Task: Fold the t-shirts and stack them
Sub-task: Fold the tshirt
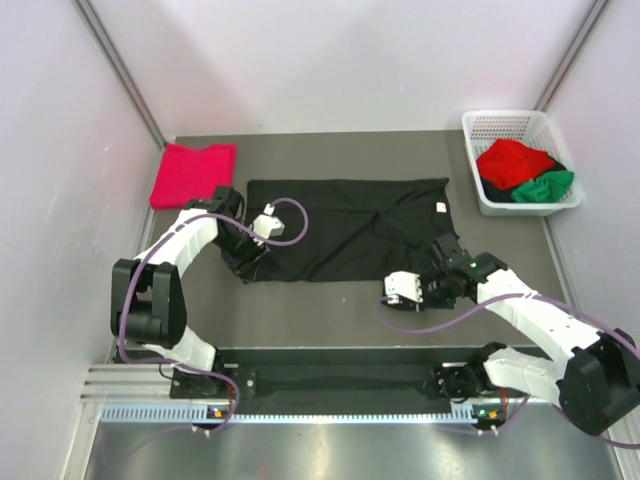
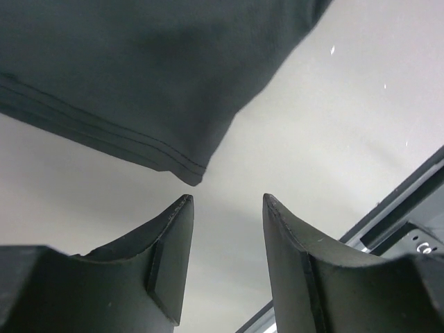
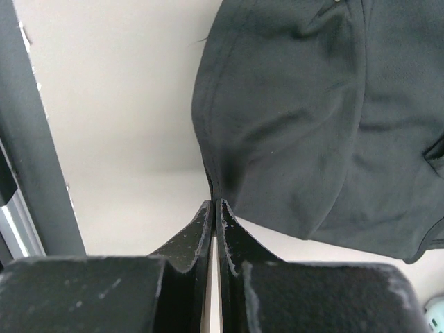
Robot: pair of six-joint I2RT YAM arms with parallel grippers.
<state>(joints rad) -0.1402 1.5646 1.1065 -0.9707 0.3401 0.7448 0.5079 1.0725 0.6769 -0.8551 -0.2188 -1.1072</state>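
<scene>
A black t-shirt (image 1: pixel 345 225) lies spread flat across the middle of the dark table (image 1: pixel 330 310), its length running left to right. A small white tag (image 1: pixel 440 208) shows near its right end, where the cloth is rumpled into a few folds. The left gripper (image 1: pixel 243 265) sits low at the shirt's near-left corner. In the left wrist view its claw (image 2: pixel 225 201) is spread wide with bare table between the fingers (image 2: pixel 173 243), and the stitched hem corner of the shirt (image 2: pixel 139 83) lies just ahead of the tips without touching them. The right gripper (image 1: pixel 430 300) is at the shirt's near-right edge. In the right wrist view its claw (image 3: pixel 214 202) is pressed together, and a folded edge of the black cloth (image 3: pixel 291 125) runs down into the tips, so it appears to be pinching that edge. A crimson-pink t-shirt (image 1: pixel 192 172), folded into a neat rectangle, rests on the table at the far left, just beyond the black shirt's far-left corner and apart from it. At the far right stands a white mesh basket (image 1: pixel 478 125) that holds a bright red t-shirt (image 1: pixel 512 160) and a green t-shirt (image 1: pixel 545 187), both bunched up, the green one nearer the arms' side of the table.
</scene>
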